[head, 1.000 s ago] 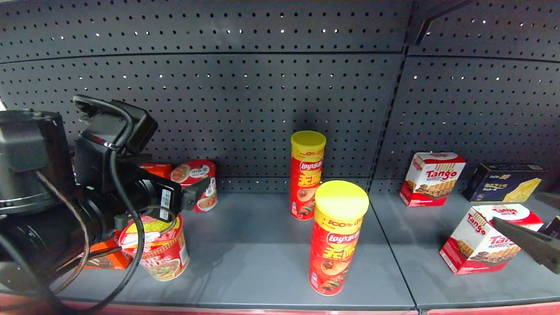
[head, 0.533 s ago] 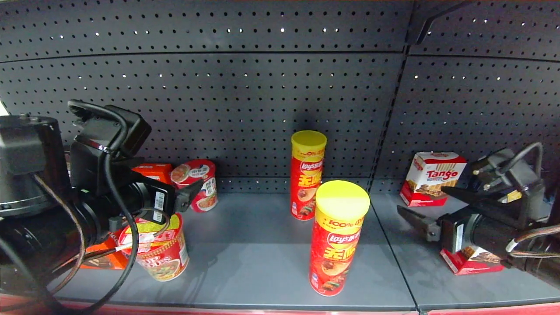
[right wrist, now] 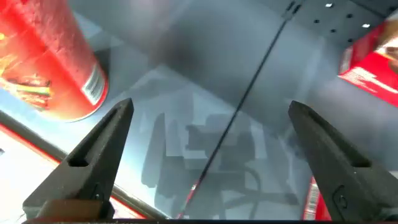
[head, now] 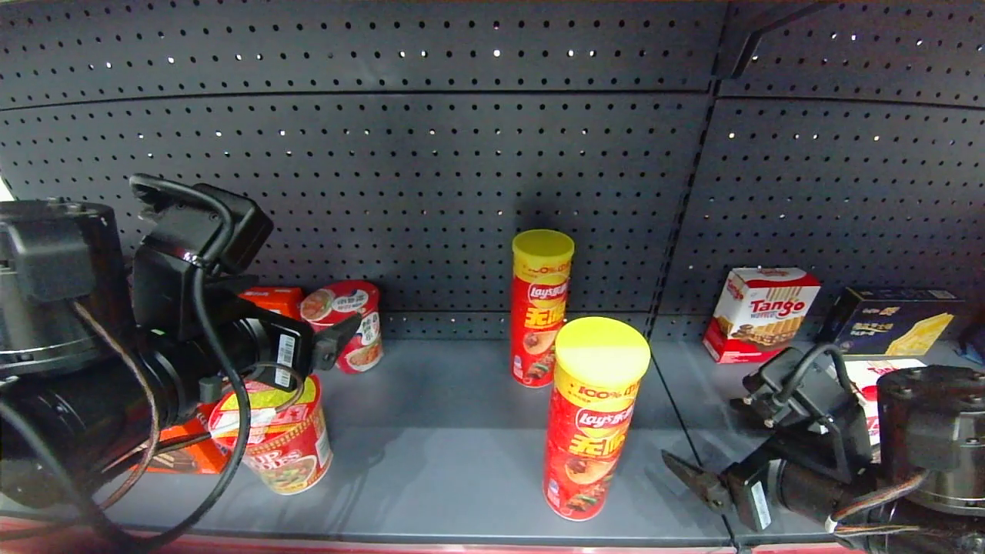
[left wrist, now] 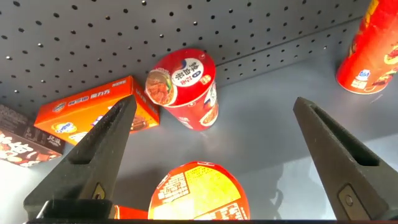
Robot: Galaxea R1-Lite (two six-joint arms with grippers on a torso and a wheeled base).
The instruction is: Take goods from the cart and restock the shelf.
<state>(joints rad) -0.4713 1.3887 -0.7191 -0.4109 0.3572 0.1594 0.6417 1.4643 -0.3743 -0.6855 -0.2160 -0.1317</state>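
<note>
On the grey shelf [head: 462, 454] two red chips cans with yellow lids stand upright, one in front [head: 589, 419] and one behind [head: 541, 308]. My left gripper [head: 335, 342] hangs open and empty over a cup noodle [head: 277, 438], which the left wrist view has just below the fingers [left wrist: 196, 196]. A second cup [left wrist: 183, 87] stands upright near the back wall. My right gripper [head: 696, 478] is open and empty, low over the shelf's front edge, to the right of the front can [right wrist: 50, 56].
An orange box [left wrist: 93, 109] lies by the back wall at the left. On the right shelf section sit a red-and-white wafer box [head: 758, 312], a dark box [head: 889, 319] and another wafer box [head: 885, 377] partly behind my right arm. A perforated panel [head: 462, 169] backs the shelf.
My right arm has swung in from the right edge, then dropped toward the shelf's front edge beside the front can. The left arm has barely shifted.
</note>
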